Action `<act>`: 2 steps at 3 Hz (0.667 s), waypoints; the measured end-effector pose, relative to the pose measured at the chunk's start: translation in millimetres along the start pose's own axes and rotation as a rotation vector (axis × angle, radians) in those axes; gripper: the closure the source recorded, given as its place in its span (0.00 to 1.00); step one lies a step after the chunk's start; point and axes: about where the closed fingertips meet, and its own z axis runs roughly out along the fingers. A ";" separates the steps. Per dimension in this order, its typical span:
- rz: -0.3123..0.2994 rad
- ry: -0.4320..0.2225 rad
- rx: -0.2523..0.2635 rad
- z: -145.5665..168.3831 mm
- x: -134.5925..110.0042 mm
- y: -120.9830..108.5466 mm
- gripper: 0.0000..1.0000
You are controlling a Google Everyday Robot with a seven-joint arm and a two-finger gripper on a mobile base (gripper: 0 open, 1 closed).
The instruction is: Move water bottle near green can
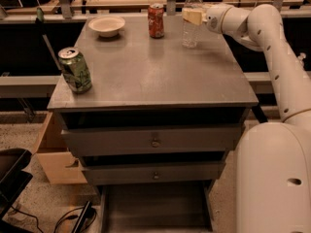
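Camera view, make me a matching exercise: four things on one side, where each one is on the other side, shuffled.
1 water bottle
2 green can
3 bowl
4 gripper

A near left corner of the table
B far left of the tabletop
C against the water bottle's upper half
D far side, just right of the red can

Pairs: 1-D, 2-A, 3-B, 4-C

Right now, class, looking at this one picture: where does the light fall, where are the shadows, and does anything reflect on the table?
Camera view: the light is warm and dim. The table top has a soft sheen, with faint reflections in front of the red can and the water bottle. The gap under the tabletop is in deep shadow. The gripper, at the bottle at the back right, looks pale and well lit.
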 end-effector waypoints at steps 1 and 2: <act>0.000 0.000 0.000 0.0 -0.1 0.0 1.00; -0.012 -0.048 -0.060 -23.7 -38.5 22.8 1.00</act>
